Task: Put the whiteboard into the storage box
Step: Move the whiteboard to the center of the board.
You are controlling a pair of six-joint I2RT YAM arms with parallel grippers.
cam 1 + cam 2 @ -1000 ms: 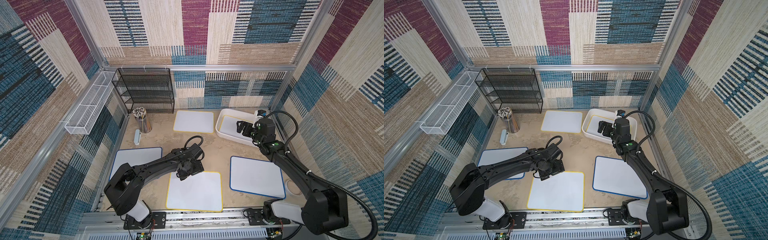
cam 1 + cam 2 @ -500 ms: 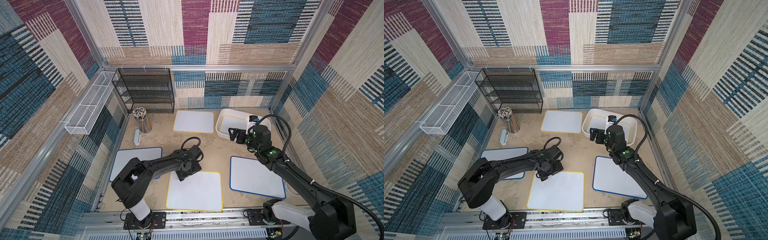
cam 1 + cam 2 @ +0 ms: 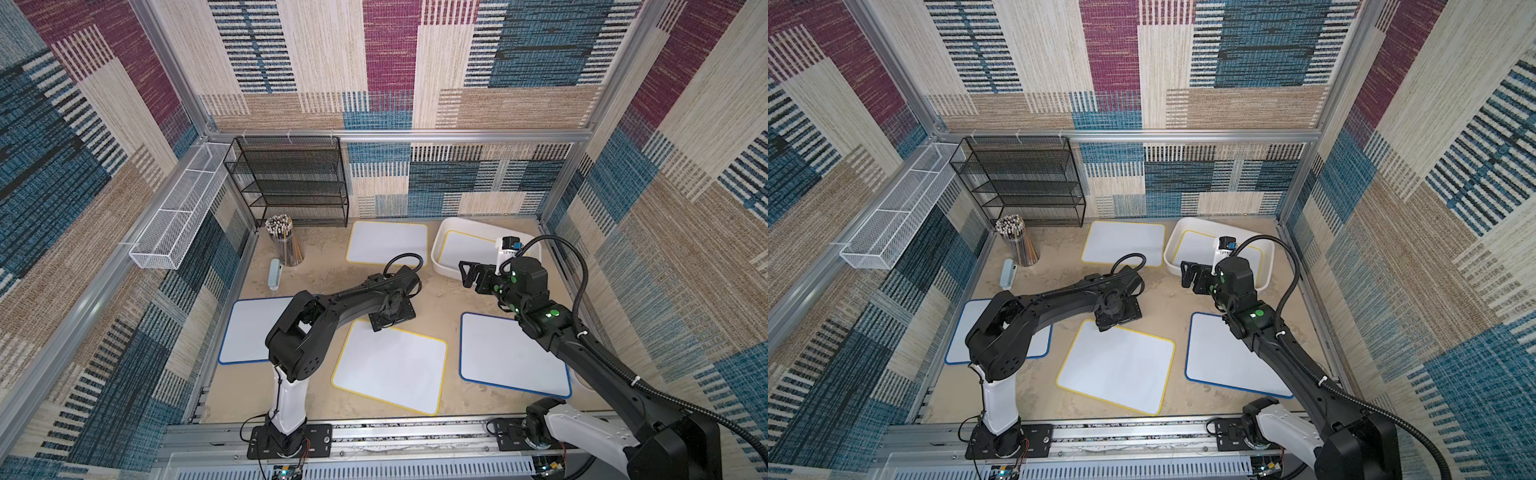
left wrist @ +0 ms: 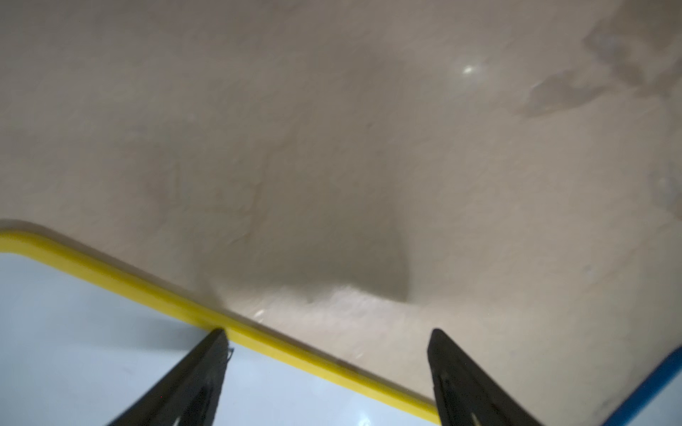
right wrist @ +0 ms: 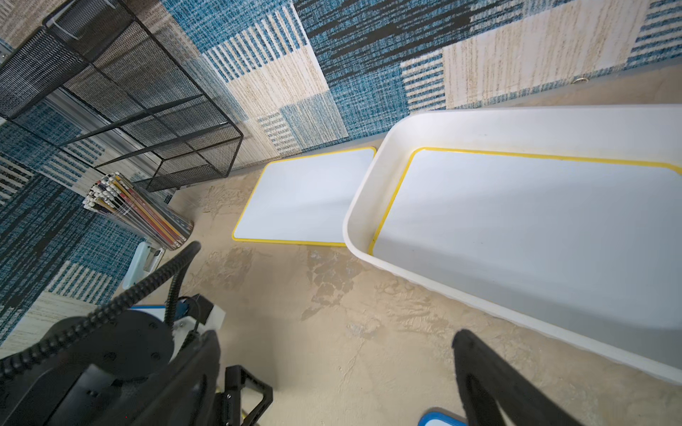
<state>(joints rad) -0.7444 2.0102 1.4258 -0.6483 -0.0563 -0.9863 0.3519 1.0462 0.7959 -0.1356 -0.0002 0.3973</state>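
In both top views the front whiteboard (image 3: 390,370), yellow-framed, now lies skewed on the table (image 3: 436,299), where a second ago it sat square to the front rail. The left tool (image 3: 388,320) stands at its far corner and seems to have swung it round. The right tool (image 3: 469,274) has drawn back from over the storage box (image 3: 446,268) towards the middle, its jaws spread wide and empty. A boxed whiteboard (image 3: 469,249) already lies flat inside, so I judge the front one to be next, turned so that an edge can be gripped. Two blue-framed whiteboards (image 3: 513,353) lie flat on either side of it, untouched. The left wrist view shows the left tool (image 4: 328,332) drawing in but plainly still apart. One fingertip (image 4: 216,343) is at the board's yellow rim, the other is over bare table, and nothing is clamped between them. The surface here is matt sandy beige with darker mottled patches. In the right wrist view the right tool (image 5: 332,343) gapes above the table, near the storage box (image 5: 479,291), which sits by the back wall just beside a back whiteboard (image 5: 302,199). Further along stand a black mesh rack (image 5: 121,99) and a cup of pencils (image 5: 147,210), under woven patchwork wall panels (image 5: 369,48) in blue and beige.
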